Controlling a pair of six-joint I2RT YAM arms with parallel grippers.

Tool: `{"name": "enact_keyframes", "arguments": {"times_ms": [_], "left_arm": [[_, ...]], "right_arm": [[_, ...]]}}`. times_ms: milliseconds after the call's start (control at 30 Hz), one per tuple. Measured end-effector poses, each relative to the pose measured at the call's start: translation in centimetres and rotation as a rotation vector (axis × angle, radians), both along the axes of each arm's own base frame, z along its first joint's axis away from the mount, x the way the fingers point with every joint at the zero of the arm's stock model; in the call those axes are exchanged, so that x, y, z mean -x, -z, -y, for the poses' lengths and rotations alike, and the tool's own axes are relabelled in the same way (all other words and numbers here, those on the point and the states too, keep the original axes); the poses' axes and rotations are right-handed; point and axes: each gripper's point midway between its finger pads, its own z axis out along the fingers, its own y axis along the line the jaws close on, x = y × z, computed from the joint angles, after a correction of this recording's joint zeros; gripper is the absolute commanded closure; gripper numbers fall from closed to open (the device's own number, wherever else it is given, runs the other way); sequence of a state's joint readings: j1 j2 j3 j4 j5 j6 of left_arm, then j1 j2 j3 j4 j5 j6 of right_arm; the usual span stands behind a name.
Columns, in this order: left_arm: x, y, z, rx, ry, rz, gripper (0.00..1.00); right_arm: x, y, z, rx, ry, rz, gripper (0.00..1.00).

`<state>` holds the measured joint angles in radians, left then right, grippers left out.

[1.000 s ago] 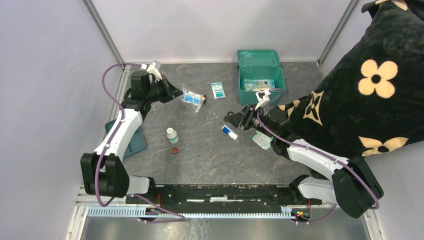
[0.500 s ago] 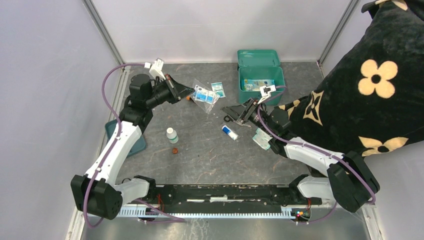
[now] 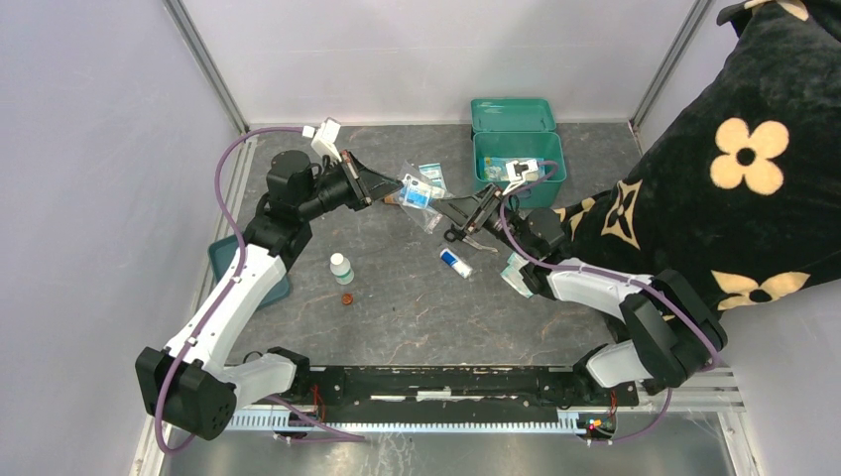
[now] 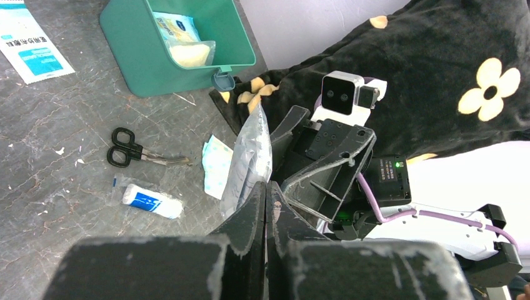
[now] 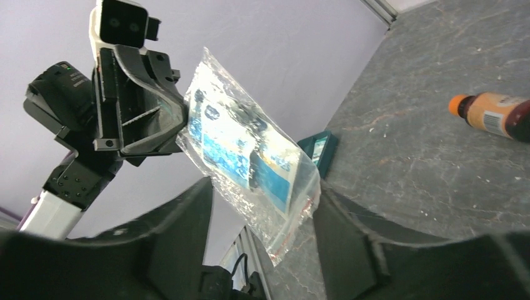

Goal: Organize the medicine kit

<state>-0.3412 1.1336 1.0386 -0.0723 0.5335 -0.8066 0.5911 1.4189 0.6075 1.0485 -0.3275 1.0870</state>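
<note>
clear packet [image 5: 244,150] – farther right, now between the right gripper [image 5: 261,190] fingers

No word or number can be read with certainty in any view. The flat white sachet [image 4: 28,47] on the surface [image 4: 75,112] carries blue blocks and lines of small print, too small to read. The clear bag [image 5: 247,159] holds blue-and-white packets with a dark oval logo and small white print, all blurred. The packet [image 4: 174,30] inside the medicine kit [image 4: 144,69] shows a small blue oval mark, not legible. The white roll [image 4: 150,201] has blue marks, and the brown bottle [image 5: 490,115] has a pale label with fine lines; neither can be read.
</note>
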Motion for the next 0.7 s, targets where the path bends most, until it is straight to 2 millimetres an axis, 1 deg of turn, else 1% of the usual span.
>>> {"name": "enact_keyframes", "arguments": {"times_ms": [33, 200, 267, 333, 467, 533, 600, 700], "left_arm": [[0.0, 0.0, 0.0, 0.0, 0.001, -0.001, 0.98], [-0.1, 0.0, 0.0, -0.002, -0.008, 0.0, 0.97], [-0.2, 0.1, -0.1, -0.004, -0.016, -0.001, 0.9], [-0.4, 0.1, -0.2, -0.006, -0.027, -0.002, 0.81], [-0.6, 0.2, -0.4, -0.01, -0.043, -0.003, 0.44], [-0.8, 0.5, -0.6, -0.025, -0.06, -0.003, 0.31], [-1.1, 1.2, -1.1, -0.056, -0.088, -0.016, 0.25], [-1.6, 2.3, -2.1, -0.117, -0.149, -0.039, 0.22]], "right_arm": [[0.1, -0.2, -0.1, -0.01, -0.007, 0.001, 0.58], [0.3, -0.8, -0.1, -0.029, -0.018, 0.016, 0.87], [0.3, -0.6, -0.1, -0.018, -0.014, 0.02, 1.0], [0.3, -0.5, 0.0, 0.0, -0.008, 0.029, 1.0], [0.1, -0.4, 0.5, 0.057, 0.019, 0.051, 1.0], [-0.5, -0.4, 1.0, 0.106, 0.042, 0.064, 1.0], [-1.7, -0.6, 2.0, 0.165, 0.084, 0.079, 1.0], [-5.0, -1.5, 4.9, 0.283, 0.191, 0.109, 1.0]]}}
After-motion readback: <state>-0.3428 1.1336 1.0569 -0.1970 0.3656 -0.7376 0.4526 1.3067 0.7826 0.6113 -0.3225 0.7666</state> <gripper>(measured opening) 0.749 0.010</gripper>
